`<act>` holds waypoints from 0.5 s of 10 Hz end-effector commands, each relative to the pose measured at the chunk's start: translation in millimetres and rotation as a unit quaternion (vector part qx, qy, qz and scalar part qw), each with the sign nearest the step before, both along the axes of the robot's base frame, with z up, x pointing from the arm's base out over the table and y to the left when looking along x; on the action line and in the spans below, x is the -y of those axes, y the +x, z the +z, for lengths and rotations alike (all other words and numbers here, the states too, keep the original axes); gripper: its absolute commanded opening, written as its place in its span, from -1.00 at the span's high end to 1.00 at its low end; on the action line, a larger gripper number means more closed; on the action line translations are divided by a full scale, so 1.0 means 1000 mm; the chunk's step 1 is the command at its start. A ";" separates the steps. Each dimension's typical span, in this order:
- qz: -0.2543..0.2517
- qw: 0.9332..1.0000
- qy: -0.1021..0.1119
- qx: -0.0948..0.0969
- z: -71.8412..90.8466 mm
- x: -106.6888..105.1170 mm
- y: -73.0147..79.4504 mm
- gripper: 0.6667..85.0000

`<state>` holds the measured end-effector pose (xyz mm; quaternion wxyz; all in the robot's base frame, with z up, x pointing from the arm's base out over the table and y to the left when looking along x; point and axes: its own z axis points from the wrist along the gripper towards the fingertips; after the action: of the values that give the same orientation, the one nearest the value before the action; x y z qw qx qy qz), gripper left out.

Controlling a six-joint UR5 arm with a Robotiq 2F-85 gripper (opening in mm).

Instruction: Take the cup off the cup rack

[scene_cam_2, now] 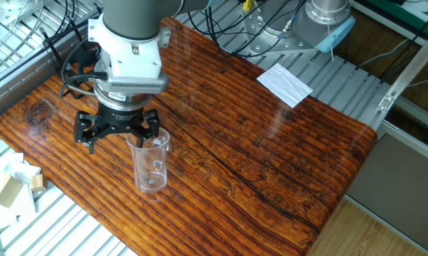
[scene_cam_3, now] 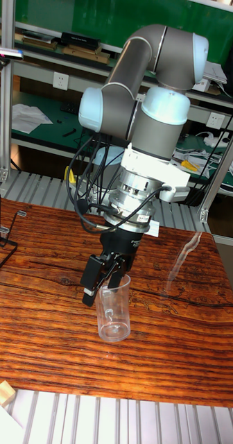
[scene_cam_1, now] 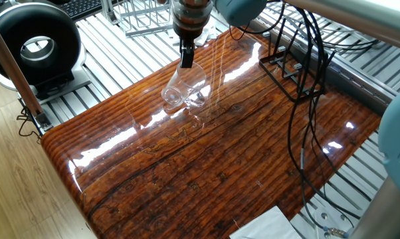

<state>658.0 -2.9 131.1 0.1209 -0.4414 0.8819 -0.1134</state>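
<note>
The cup [scene_cam_1: 183, 89] [scene_cam_2: 150, 167] [scene_cam_3: 114, 312] is a clear glass mug standing upright on the brown wooden table [scene_cam_1: 220, 153]. It is well apart from the cup rack. My gripper [scene_cam_1: 186, 61] [scene_cam_2: 132, 135] [scene_cam_3: 106, 277] comes down from above and is wide open at the cup's rim, with one finger outside the wall and one inside. The cup rack [scene_cam_1: 290, 70] [scene_cam_3: 0, 232] is a thin black wire stand at the table's far edge, with nothing hanging on it.
Black cables [scene_cam_1: 306, 99] hang over the rack side of the table. A silver wire frame [scene_cam_1: 143, 16] and a round black device [scene_cam_1: 37, 46] sit off the table. A white paper [scene_cam_2: 285, 84] and a small wooden block [scene_cam_2: 8, 186] lie on the slatted surround.
</note>
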 end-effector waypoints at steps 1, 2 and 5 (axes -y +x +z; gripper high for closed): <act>-0.005 1.000 0.011 -0.002 0.001 -0.003 -0.001 -1.00; -0.006 1.000 0.013 -0.002 0.001 -0.004 -0.001 -1.00; -0.008 1.000 0.025 -0.002 0.000 -0.009 -0.001 -1.00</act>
<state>656.8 1.6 130.6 0.1230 -0.4371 0.8849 -0.1037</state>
